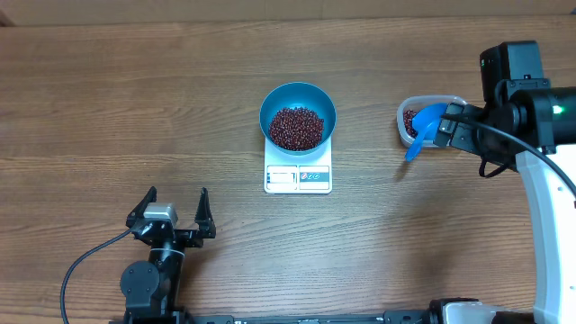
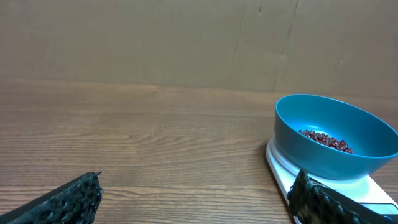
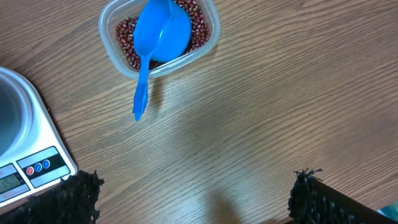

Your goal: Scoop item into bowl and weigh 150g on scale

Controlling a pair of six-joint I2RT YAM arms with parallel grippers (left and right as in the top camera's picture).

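Kim: Left gripper (image 2: 196, 202) fingers filled the wrist view's bottom edge — jaws wide, empty. Right gripper (image 3: 198, 198) likewise, above bare wood-grain table (image 1: 108, 99).
Raj: Beans (image 1: 296, 127)?
Kim: Heaped in the blue bowl (image 1: 273, 101) on the scale (image 1: 298, 178); more in the clear tub (image 3: 104, 32) with the scoop (image 3: 160, 31) lying on them. Brown wall (image 2: 155, 37) showed from the left wrist and along the overhead view's top edge. Scale display unreadable — bowl cut off in the right wrist view.

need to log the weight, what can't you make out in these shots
- Scale reading: overhead, the digits are too small. In the right wrist view the display is cut off by the left edge. In the left wrist view a dark finger and the bottom edge hide it.
- Beans in the tub: in the right wrist view the scoop covers the middle. Overhead, the right arm overlaps the tub.
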